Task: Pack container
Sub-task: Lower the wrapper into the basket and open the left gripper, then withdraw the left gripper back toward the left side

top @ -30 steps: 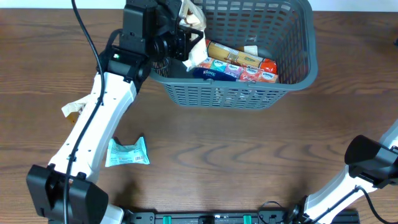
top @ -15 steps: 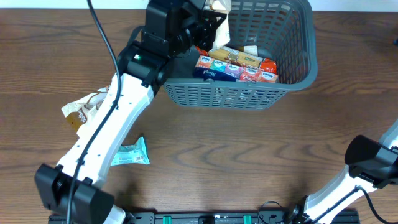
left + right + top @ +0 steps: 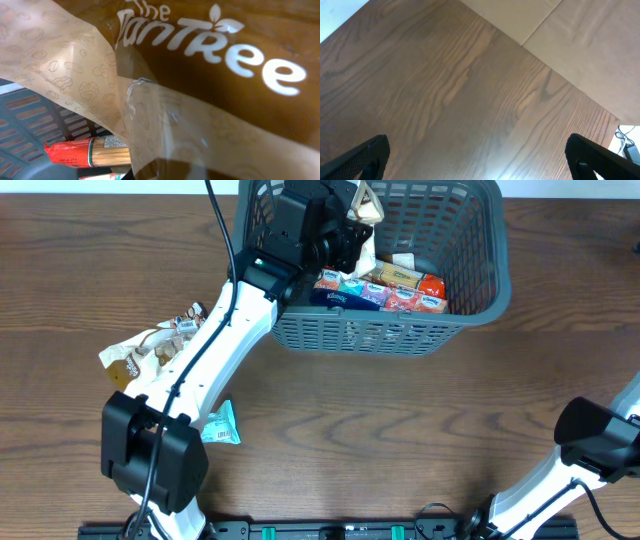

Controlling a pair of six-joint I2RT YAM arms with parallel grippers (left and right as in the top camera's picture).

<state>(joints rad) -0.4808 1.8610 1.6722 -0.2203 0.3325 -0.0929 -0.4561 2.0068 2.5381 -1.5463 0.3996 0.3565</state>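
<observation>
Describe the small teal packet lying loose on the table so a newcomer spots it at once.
From the big grey-blue basket at the far side of the table, follow the white left arm back to its black base. The teal packet lies flat on the wood beside that base. Its neighbour, a crumpled tan bag, is brown and bulkier.

- The container [image 3: 400, 335] sits at the far edge of the table [image 3: 400, 440], right of centre.
- A row of tissue packs [image 3: 385, 290] lies inside it, along its near wall.
- A pouch [image 3: 362, 202], gripped by the left gripper [image 3: 348, 228], is over the container's middle.
- A crumpled bag [image 3: 135, 355] lies left of the container, toward the left edge.
- A flat packet [image 3: 225, 425] lies in front of that bag, toward the near edge.
</observation>
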